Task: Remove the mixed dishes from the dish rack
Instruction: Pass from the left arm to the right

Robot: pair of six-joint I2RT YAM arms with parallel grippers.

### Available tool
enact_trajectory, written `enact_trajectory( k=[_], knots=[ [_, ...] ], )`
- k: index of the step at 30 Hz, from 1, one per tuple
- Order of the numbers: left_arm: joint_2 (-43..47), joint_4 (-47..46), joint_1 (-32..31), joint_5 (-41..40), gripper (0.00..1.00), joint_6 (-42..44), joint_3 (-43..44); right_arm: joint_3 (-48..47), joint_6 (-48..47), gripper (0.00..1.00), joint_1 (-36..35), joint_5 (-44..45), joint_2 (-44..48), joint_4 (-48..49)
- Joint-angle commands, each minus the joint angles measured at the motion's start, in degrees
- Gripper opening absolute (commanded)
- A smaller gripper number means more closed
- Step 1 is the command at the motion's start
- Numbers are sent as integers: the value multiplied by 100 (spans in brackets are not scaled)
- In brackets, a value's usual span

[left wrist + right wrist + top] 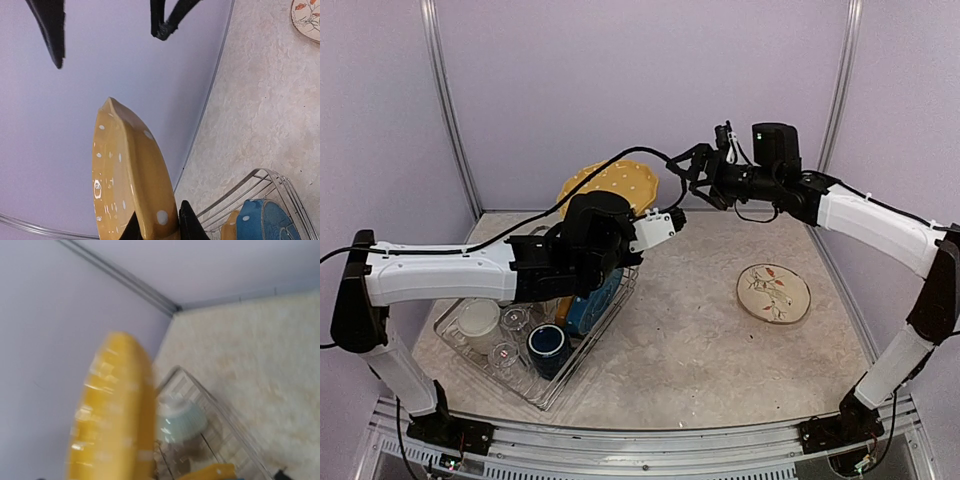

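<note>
A yellow white-dotted plate (611, 184) is held upright on its edge above the dish rack (459, 338). My left gripper (160, 227) is shut on its lower rim, one finger on each face of the yellow plate (127, 180). Level with the plate's right edge and close beside it, my right gripper (685, 175) stands open with nothing between its fingers (51, 30). The right wrist view is blurred and shows the yellow plate (110, 415) edge-on; its own fingers are out of frame. In the rack stand a blue dotted plate (595, 300), a navy mug (548, 345), a cream mug (478, 318) and clear glasses (508, 322).
A cream plate (773, 292) with a leaf pattern lies flat on the table to the right. A small teal bowl (181, 420) sits upside down in the rack's (227, 422) far end. Another yellow plate (231, 227) stands beside the blue plate (265, 220). Purple walls enclose the back and sides.
</note>
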State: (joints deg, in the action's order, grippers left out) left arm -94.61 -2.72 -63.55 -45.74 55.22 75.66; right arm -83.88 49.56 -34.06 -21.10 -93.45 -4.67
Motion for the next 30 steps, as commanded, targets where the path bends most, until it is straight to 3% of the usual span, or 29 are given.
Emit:
enact_trajectory(
  k=[1,14,18,24,27,30],
  knots=[
    [26,-584,-65,-38,0,286,150,173,-238,96,25,481,656,-40],
    [-210,-585,-231,-87,0,411,247,-846,-247,88,-284,-29,-659,-672],
    [-309,-712,-285,-175,0,521,240,-905,-92,70,-303,-288,-923,-596],
    [-368,-686,-346,-154,0,483,221,-722,360,54,-298,-865,-1052,85],
    [-382,-681,-343,-172,0,451,217,-536,526,41,-286,-956,-970,373],
    [-378,-615,-350,-186,0,358,225,-251,773,23,-269,-964,-791,813]
  ],
)
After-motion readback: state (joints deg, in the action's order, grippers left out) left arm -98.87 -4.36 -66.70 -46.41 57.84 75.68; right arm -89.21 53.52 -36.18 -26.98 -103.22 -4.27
